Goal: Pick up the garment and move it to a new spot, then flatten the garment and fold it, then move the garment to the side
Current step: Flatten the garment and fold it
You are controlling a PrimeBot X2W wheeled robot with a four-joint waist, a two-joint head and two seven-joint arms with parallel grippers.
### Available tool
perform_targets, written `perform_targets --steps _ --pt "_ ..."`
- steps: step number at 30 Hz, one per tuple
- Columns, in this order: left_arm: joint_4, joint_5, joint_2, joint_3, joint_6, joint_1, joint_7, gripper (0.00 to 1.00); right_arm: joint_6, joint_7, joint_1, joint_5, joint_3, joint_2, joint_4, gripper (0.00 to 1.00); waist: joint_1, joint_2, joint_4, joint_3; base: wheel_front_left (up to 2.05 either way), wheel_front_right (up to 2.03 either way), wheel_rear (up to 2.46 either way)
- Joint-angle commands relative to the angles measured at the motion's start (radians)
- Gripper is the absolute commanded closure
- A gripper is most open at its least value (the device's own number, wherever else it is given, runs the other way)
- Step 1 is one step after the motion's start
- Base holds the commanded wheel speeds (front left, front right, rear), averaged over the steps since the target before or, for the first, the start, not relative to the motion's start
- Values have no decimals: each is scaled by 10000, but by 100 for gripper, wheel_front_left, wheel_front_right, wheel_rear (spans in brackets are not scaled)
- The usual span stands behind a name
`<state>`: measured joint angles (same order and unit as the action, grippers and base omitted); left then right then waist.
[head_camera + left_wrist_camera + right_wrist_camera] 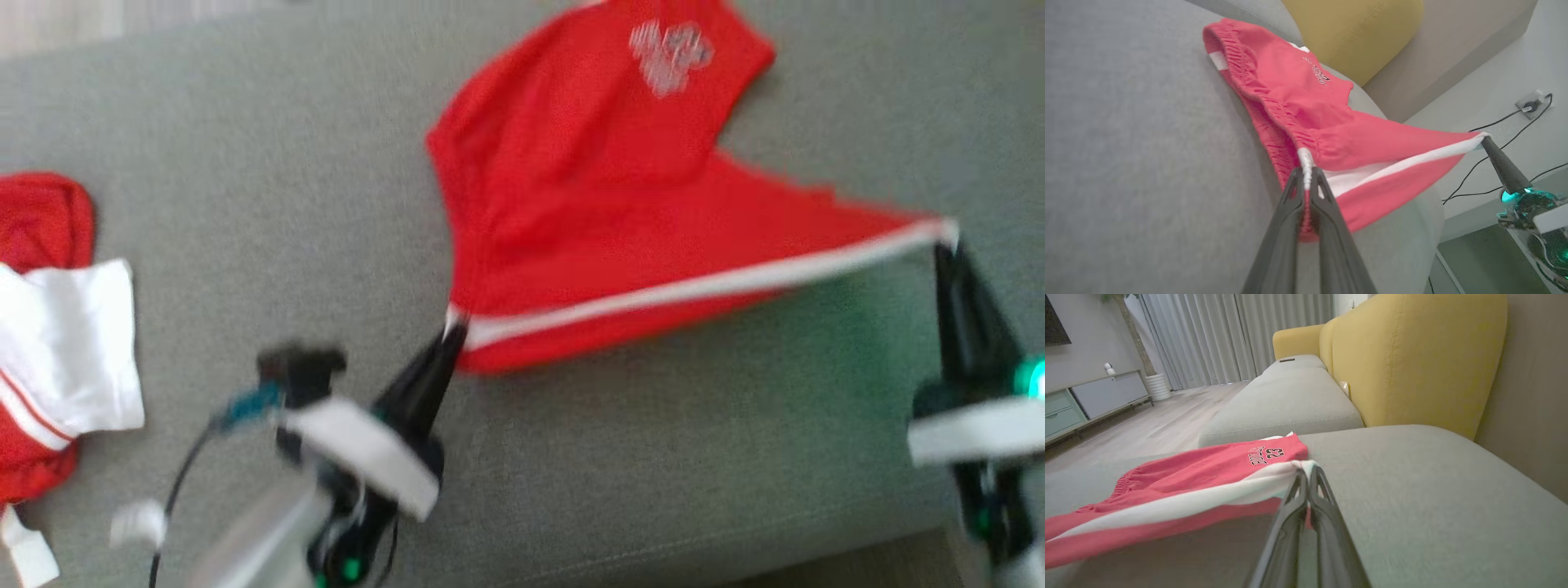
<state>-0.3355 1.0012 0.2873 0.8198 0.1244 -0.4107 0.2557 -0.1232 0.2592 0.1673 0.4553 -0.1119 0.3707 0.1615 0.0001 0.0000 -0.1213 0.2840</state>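
Grey sofa seat (245, 147), with a yellow backrest (1412, 367) far beyond the fingertips. Red shorts (588, 180) sit mid-seat, out ahead of both grippers.

Left gripper (451, 331): fingers pressed together, pinching the waistband (1274, 110) end of the white side stripe (694, 286). Right gripper (945, 243): fingers pressed together too, pinching the hem end of the same stripe.

Key relation: the stripe edge spans straight from one gripper to the other and looks taut. The shorts' long axis therefore runs across the robot, from left fingertips to right fingertips. The held edge looks lifted just off the seat, going by the shadow under it. Most of the other cloth trails forward from that line, away from both wrists, and the far leg with the print lies on the cushion.

Neither arm is nearer, since each owns one end. Judgement: this is the carry/lay-out step. The next move likely needs both arms travelling together at matched spacing. If they close up the edge sags, and if they spread a pinch may slip.

A second red-and-white garment (57, 327) lies well off the left gripper's outer side, apart from the shorts. A shift that way risks overlap. The head view is blurred, so the fine contact at the right pinch is read from the wrist view.
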Motion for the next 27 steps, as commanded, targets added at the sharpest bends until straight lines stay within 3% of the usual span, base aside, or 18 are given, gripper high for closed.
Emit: perform_targets --steps 1,9,14,19,27 --pt "477 -611 147 -917 62 775 59 100 -75 -92 -783 145 71 231 -569 100 -1 0 17 -717 0 0 0" --pt "2093 -2335 -757 -2894 39 3916 60 100 -75 -941 -3666 206 1148 -17 -2612 100 -1 0 367 -1315 0 0 0" --pt "2844 -2728 -1013 -3008 50 4193 60 100 -75 -1534 -3905 -107 1480 187 -3677 100 -1 0 574 -1083 0 0 0" --pt "2951 -2285 -1460 -2881 57 3080 -195 100 -75 -2509 -2674 -308 1633 685 -4047 100 -1 0 911 -435 0 0 0" --pt "2003 -862 -2125 -3227 -104 327 -1429 100 -75 -4759 1295 853 135 2525 -2356 100 -1 0 1409 539 0 0 0"
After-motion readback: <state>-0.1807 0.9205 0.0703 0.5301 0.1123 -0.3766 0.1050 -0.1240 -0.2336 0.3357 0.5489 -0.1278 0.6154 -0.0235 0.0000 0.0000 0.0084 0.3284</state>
